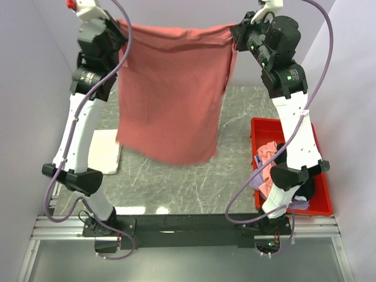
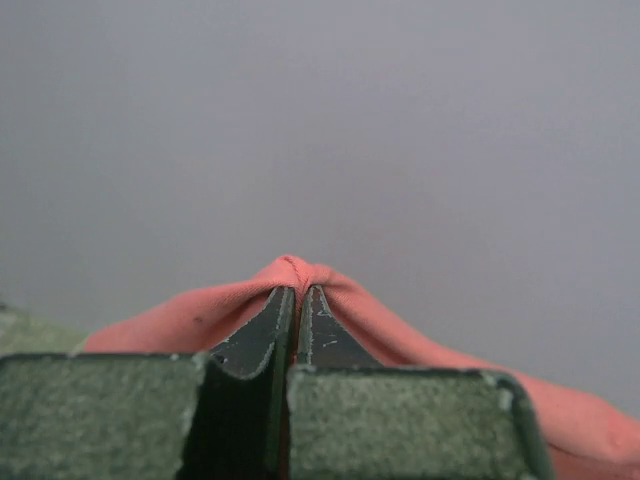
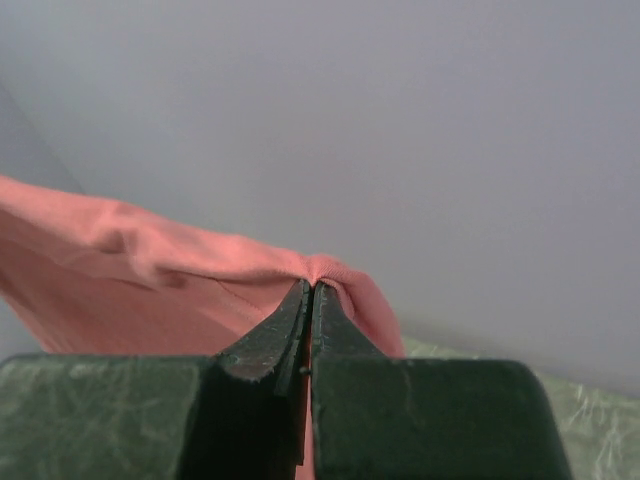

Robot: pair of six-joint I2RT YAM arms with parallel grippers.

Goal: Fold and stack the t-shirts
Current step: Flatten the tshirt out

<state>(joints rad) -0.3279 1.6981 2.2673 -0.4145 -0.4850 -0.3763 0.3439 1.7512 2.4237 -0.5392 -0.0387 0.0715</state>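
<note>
A large dusty red t-shirt (image 1: 170,94) hangs stretched in the air between both raised arms, its lower edge drooping toward the table. My left gripper (image 1: 121,28) is shut on the shirt's upper left corner; the pinched red cloth (image 2: 292,270) bulges over the closed jaws. At the upper right corner my right gripper (image 1: 236,30) is shut on the red fabric (image 3: 330,270). A folded white t-shirt (image 1: 106,151) lies flat at the table's left. Pink (image 1: 269,151), lavender (image 1: 257,179) and black (image 1: 305,189) t-shirts lie bunched in the tray.
A bright red plastic tray (image 1: 261,126) stands at the table's right, partly hidden by the right arm. The grey marbled tabletop (image 1: 176,182) lies under the hanging shirt. Pale walls close in on both sides and behind.
</note>
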